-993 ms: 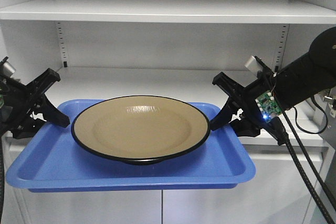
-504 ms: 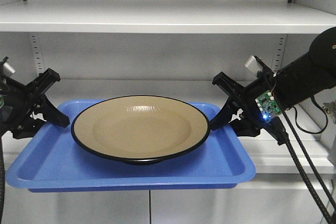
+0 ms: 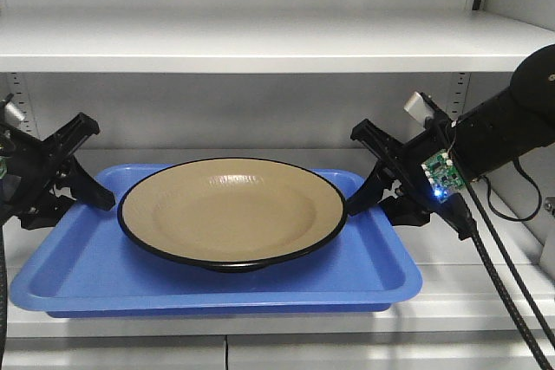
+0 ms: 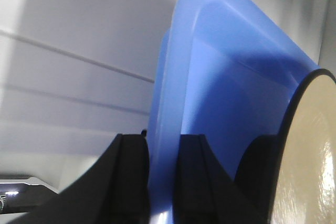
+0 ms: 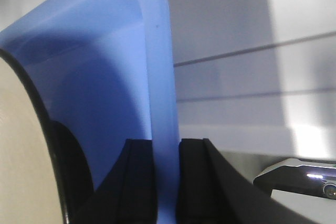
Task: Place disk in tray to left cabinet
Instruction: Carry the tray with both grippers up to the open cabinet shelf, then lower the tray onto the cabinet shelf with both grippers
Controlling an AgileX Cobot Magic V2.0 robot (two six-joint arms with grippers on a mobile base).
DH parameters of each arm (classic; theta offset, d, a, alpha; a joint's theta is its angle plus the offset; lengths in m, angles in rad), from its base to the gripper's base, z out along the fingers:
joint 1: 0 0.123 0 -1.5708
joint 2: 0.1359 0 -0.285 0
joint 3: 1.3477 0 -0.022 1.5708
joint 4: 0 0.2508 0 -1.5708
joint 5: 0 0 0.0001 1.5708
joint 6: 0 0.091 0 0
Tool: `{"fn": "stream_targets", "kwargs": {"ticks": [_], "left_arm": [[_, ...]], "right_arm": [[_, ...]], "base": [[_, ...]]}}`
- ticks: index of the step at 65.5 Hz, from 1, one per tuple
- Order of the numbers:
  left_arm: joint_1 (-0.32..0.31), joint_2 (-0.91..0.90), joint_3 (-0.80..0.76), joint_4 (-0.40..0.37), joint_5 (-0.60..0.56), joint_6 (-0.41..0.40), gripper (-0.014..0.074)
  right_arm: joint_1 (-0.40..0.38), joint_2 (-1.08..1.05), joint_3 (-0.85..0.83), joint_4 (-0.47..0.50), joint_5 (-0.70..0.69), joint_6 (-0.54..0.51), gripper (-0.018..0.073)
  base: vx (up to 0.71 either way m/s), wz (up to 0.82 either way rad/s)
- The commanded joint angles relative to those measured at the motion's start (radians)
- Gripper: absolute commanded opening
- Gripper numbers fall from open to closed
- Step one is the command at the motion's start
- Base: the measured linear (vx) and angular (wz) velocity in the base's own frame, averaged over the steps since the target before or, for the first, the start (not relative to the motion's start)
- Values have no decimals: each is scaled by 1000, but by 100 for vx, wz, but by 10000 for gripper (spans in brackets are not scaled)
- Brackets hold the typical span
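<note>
The disk sat centred in the tray, held level at the opening of the left cabinet, well below its upper shelf. The left pincer and right pincer each clamped an end rim

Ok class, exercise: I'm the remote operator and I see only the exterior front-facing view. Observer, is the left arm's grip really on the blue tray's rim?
Observer: Yes. In the left wrist view the rim of the tray sits between the two black fingers of the left gripper.
Operator: And the right side?
Observer: Same there. The right wrist view shows the right gripper with one finger on each face of the rim.
Operator: Does the disk touch a finger?
Observer: In the left wrist view the black edge of the disk stands close beside the inner finger, with dark shadow between them. I cannot tell whether they touch.
</note>
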Motion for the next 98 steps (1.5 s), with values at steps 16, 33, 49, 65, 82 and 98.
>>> {"fn": "stream_targets", "kwargs": {"ticks": [16, 33, 49, 65, 82, 98], "left_arm": [[-26, -49, -37, -202, 19, -30, 0], [-26, -49, -37, -202, 19, -30, 0], [-26, -48, -37, -206, 19, -30, 0], [-26, -48, -37, -202, -2, -30, 0], [-26, -23, -37, -120, -51, -31, 0], [-26, 46, -37, -76, -93, -32, 0]], "right_arm": [[20, -57, -39, 187, -23, 13, -2], [20, -57, -39, 187, -24, 13, -2], [20, -56, -39, 184, -35, 13, -2], [20, -52, -39, 182, -36, 13, -2], [20, -17, -38, 139, -35, -4, -2], [20, 53, -38, 133, -129, -73, -2]], "base": [[9, -5], [4, -4], [0, -1], [0, 0], [0, 0], [0, 0]]}}
